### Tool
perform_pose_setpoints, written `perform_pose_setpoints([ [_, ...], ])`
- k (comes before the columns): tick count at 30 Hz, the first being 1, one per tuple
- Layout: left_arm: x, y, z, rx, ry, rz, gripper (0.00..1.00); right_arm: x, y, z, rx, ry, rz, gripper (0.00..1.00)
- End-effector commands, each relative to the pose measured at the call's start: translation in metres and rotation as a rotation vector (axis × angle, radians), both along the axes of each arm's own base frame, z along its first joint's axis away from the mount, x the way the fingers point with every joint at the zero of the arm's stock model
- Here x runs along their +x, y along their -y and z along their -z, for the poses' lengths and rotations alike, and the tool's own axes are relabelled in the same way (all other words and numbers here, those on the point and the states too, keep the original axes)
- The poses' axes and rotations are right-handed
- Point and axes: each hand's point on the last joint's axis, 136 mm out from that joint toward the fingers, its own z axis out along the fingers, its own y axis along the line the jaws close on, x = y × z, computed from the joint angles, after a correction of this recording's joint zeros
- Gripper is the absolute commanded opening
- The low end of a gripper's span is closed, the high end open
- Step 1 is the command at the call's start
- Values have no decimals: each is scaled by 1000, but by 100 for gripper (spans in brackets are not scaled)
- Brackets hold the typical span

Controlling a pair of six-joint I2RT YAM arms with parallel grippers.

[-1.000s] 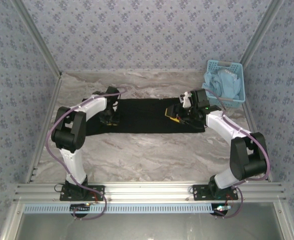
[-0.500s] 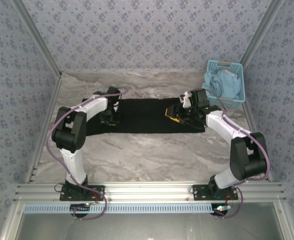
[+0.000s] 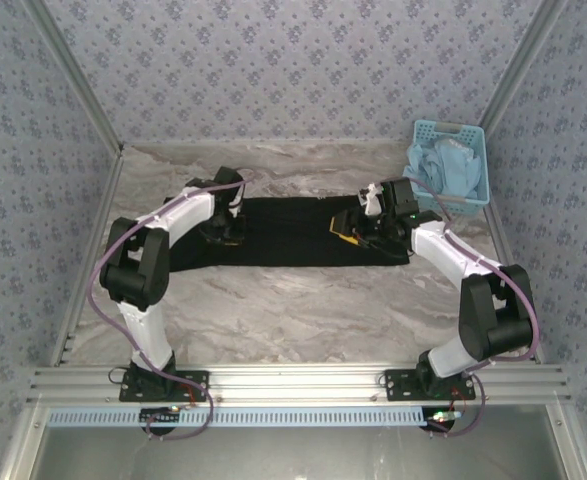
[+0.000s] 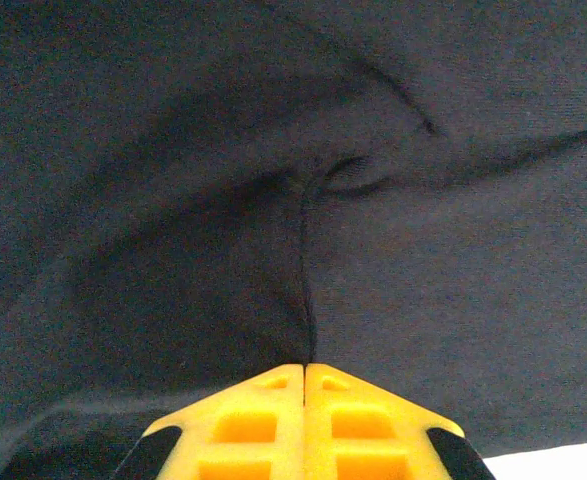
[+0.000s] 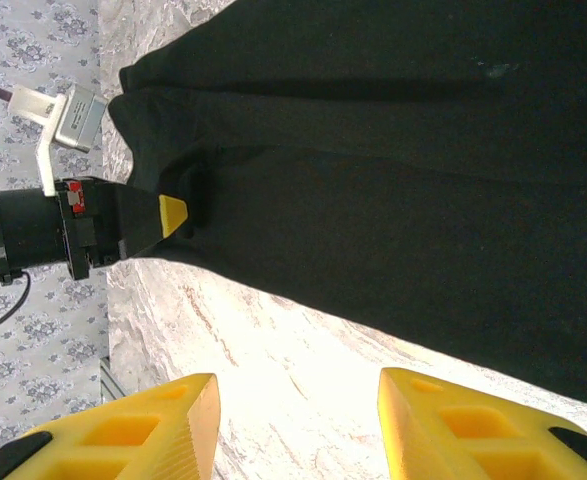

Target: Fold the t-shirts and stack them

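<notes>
A black t-shirt lies plain side up as a long flat strip across the middle of the marble table. My left gripper is at its left end, yellow fingers shut on a pinched fold of the black t-shirt, with creases running out from the left gripper. My right gripper hovers at the strip's right end. In the right wrist view the right gripper stands open over bare marble beside the cloth edge, nothing between its fingers. The left gripper shows there at the far end.
A light blue basket holding pale blue cloth stands at the back right corner, just behind my right arm. Patterned walls and metal frame rails close in the table on three sides. Bare marble runs in front of the shirt.
My left gripper has shut on the shirt's left end and shifted slightly toward the far side. The right arm has hardly moved.
</notes>
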Motion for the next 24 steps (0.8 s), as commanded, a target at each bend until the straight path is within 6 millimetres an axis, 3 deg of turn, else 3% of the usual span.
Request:
perform_pose_setpoints([
  [1,5,14,-22,-62,46,-6,0,-1,3,4,-13,-14,11,48],
  [9,-6,16,-7,-44,-25,5,0,-4,4,7,-17,-23,9,47],
  [16,-4,32,-24,-96,-22,38,0,-7,6,14,-36,-38,16,47],
  [21,-13,24,-9,-45,-90,36,0,-6,21,26,-106,-63,59,48],
  [24,-13,20,-12,-26,-92,17,37,3,40,33,-169,-67,108,48],
])
